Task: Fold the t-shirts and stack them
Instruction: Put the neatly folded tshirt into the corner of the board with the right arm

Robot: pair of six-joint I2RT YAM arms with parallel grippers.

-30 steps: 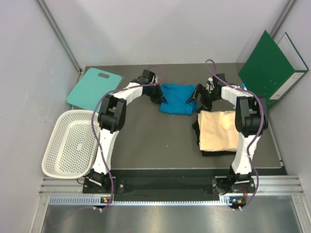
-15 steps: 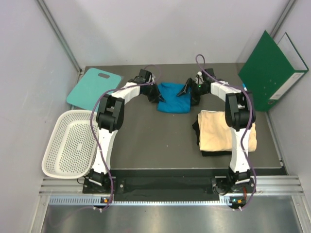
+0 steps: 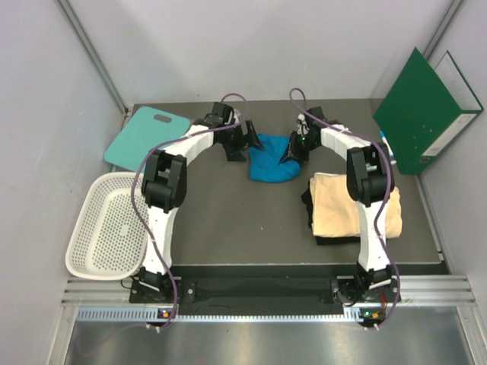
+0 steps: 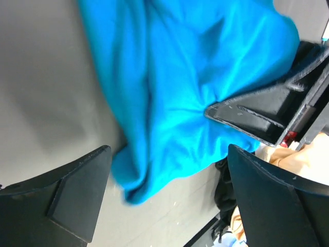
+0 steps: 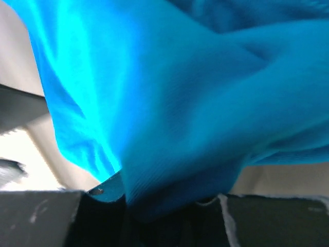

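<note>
Bright even light, soft shadows, blue t-shirt (image 5: pixel 169 103) blurred in right wrist view

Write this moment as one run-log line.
left gripper: open, near blue t-shirt | right gripper: shut on blue t-shirt | cream t-shirt: folded

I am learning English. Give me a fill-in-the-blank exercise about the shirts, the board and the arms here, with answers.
The bunched soft cloth t-shirt between the two arms is bright ___.
The folded pale cream t-shirt lies beside the ___ arm.
The flat teal board with a handle hole lies just beyond the white mesh ___.
The jaws of the left gripper stand ___.
Missing words: blue; right; basket; open.
</note>
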